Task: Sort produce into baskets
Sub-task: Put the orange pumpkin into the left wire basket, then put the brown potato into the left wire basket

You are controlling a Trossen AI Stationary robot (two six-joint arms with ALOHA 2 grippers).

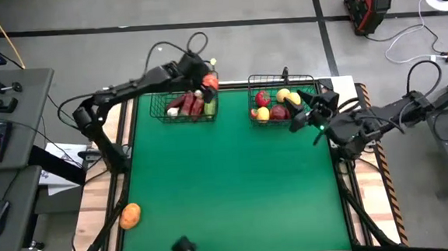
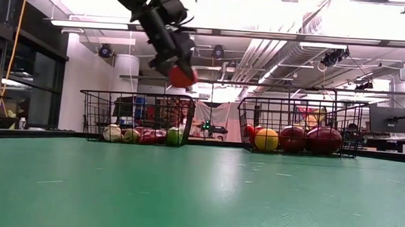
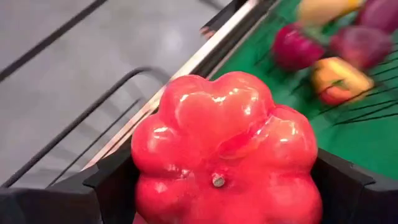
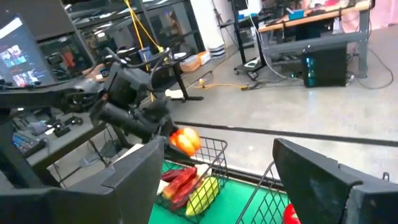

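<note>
Red pepper (image 3: 227, 149) is clamped in left gripper (image 1: 206, 81), held directly above left basket (image 1: 160, 107)'s right end; straight drop suffices. Right gripper (image 1: 314, 114) is parked open beside right basket (image 1: 284, 81).

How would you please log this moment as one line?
left pincer: shut on red pepper, above left basket | right pincer: open, beside right basket | orange piece: on table

No text, label, brand, number or sign can be read in any view. A monitor (image 4: 25, 53) in the room beyond the bench shows lit content, but it is too small and blurred to make out.
</note>
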